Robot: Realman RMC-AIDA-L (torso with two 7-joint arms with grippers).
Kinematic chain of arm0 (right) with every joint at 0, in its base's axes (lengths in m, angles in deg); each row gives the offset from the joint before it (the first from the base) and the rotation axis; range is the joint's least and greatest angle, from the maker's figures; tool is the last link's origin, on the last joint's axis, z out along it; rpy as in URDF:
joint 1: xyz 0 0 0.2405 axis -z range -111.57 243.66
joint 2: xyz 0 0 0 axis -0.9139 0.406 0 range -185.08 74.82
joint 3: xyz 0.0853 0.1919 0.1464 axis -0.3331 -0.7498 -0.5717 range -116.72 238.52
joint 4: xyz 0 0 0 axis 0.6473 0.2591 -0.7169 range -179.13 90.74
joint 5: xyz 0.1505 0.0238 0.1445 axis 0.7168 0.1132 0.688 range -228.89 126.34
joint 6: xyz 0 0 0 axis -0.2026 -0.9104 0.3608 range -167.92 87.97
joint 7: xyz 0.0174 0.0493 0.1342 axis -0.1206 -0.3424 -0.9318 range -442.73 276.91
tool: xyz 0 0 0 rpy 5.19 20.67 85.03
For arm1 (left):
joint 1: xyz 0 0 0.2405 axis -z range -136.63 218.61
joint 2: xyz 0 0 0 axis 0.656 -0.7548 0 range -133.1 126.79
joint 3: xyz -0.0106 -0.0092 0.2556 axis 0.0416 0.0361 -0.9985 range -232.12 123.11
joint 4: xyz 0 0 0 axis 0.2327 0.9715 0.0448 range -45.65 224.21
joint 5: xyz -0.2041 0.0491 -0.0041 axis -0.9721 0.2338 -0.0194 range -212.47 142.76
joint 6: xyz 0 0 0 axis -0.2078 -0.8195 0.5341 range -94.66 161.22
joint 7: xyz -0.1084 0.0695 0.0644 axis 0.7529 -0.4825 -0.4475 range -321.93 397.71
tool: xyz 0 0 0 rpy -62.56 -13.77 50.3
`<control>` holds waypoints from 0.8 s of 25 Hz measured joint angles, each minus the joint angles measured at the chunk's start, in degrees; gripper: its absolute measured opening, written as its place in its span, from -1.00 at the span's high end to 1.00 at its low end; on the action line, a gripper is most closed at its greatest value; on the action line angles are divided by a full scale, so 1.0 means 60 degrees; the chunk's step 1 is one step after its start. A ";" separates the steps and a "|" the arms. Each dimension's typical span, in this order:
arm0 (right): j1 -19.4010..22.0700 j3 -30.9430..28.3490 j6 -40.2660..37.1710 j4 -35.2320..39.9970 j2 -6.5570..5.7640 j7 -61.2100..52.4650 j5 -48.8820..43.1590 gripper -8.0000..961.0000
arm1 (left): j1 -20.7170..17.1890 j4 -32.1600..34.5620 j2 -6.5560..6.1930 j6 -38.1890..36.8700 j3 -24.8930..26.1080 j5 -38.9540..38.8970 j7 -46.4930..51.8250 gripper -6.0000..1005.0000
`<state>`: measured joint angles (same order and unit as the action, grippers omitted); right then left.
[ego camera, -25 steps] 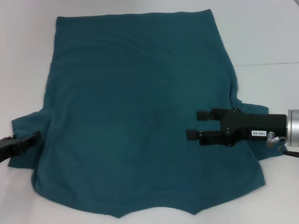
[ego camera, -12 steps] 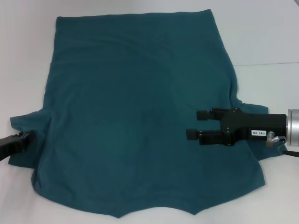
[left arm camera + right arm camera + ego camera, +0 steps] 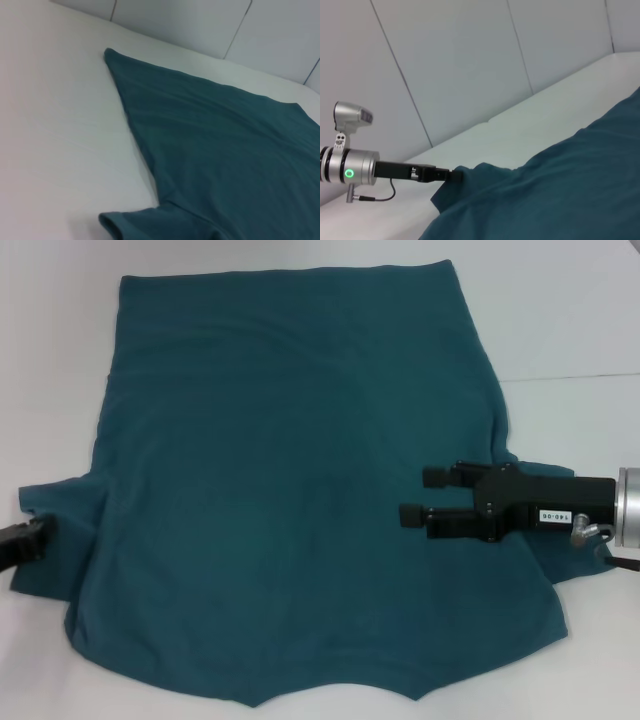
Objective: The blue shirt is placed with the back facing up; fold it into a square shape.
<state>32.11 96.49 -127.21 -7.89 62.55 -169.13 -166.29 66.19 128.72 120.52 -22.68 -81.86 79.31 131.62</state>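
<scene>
Head view first: the blue shirt (image 3: 300, 490) is spread flat on the white table (image 3: 570, 320), plain side up, and it fills most of the frame, with the straight hem along the top and the collar notch at the bottom edge. No fold has been made yet. The right gripper (image 3: 425, 495) is seen at centre right, hovering over the shirt's right side near the sleeve, its fingers apart and nothing between them. Compared with a second ago it has barely moved. The left gripper (image 3: 25, 540) is only partly visible at the left edge, at the tip of the left sleeve, and it has been pulled back toward the frame edge since a second ago. The sleeve looks stretched outward with it, so a pinch on the sleeve is likely, and the fingers are together.

Left wrist view: the shirt's side edge is seen running from the upper left down to the sleeve at the bottom centre, lying flat on the table. No fingers are shown.

Right wrist view: the left gripper (image 3: 451, 175) is seen at lower left, touching the sleeve tip, which is lifted a bit off the table. Probably the sleeve fold-in is being set up.
</scene>
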 joint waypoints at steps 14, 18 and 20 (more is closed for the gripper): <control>-0.0043 0.0000 0.0250 -0.0261 0.0058 0.0009 0.0070 -0.87 | 0.0212 0.0414 -0.0244 0.1007 0.0004 -0.0020 0.0012 0.99; -0.0072 0.0000 0.0258 -0.0331 0.0058 0.0005 0.0070 -0.87 | 0.0358 0.0427 -0.0289 0.1190 -0.0016 -0.0006 -0.0009 0.99; -0.0079 0.0000 0.0259 -0.0339 0.0059 0.0003 0.0070 -0.87 | 0.0400 0.0431 -0.0296 0.1206 -0.0025 -0.0004 -0.0012 0.99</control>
<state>31.64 96.49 -125.66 -9.93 62.90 -169.11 -165.87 68.59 131.30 118.74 -15.44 -82.01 79.29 131.55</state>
